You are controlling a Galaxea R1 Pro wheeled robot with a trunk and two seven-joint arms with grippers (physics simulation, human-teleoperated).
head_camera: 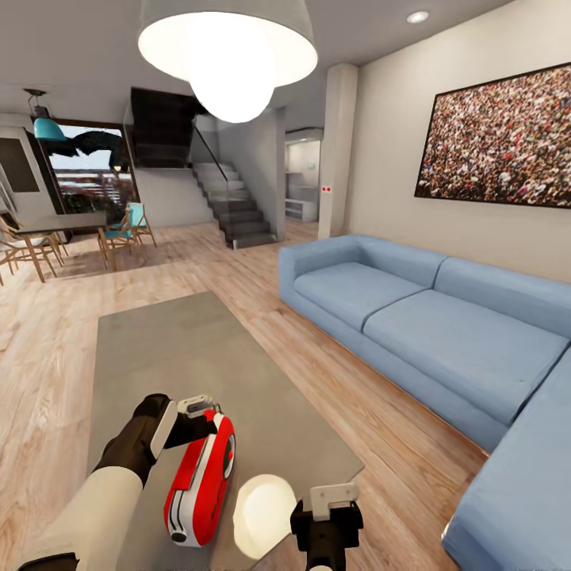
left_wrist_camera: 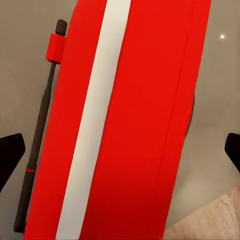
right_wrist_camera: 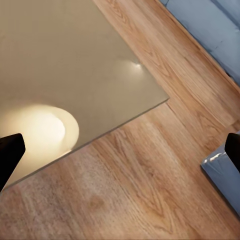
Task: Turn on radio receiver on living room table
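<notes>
The red radio receiver with white trim lies on the near end of the grey glassy table. My left gripper hangs over the radio's far end, open. In the left wrist view the radio's red body, with a white stripe and a dark antenna clipped along one side, lies between the widely spread dark fingertips, which do not touch it. My right gripper is open and empty above the table's near right corner.
The blue L-shaped sofa runs along the right, with a strip of wood floor between it and the table. A white pendant lamp hangs overhead and reflects on the table top. A dining table with chairs and stairs stand far back.
</notes>
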